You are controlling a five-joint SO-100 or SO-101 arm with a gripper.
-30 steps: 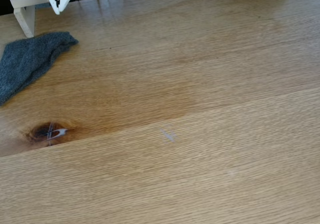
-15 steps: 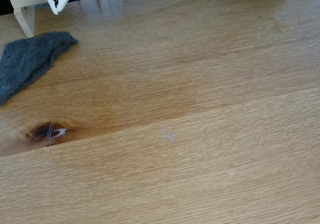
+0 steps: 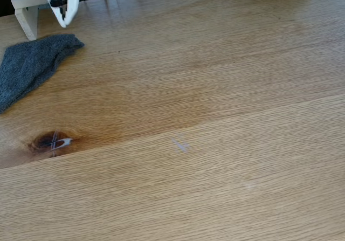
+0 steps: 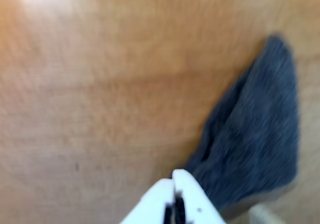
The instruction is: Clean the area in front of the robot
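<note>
Now gripper (image 3: pixel 61 21) closed, empty, tips pointing down just above grey cloth (image 3: pixel 29 66) corner, tabletop (image 3: pixel 215 117).

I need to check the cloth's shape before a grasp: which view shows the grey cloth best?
The fixed view: the grey cloth is sharp there, though the left edge crops it. The wrist view shows it blurred, beside the gripper.

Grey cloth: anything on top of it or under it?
Nothing lies on the grey cloth; the hand, shut, sits apart from it, just past its far corner. It lies flat on the wooden tabletop. Whatever it covers is hidden.
</note>
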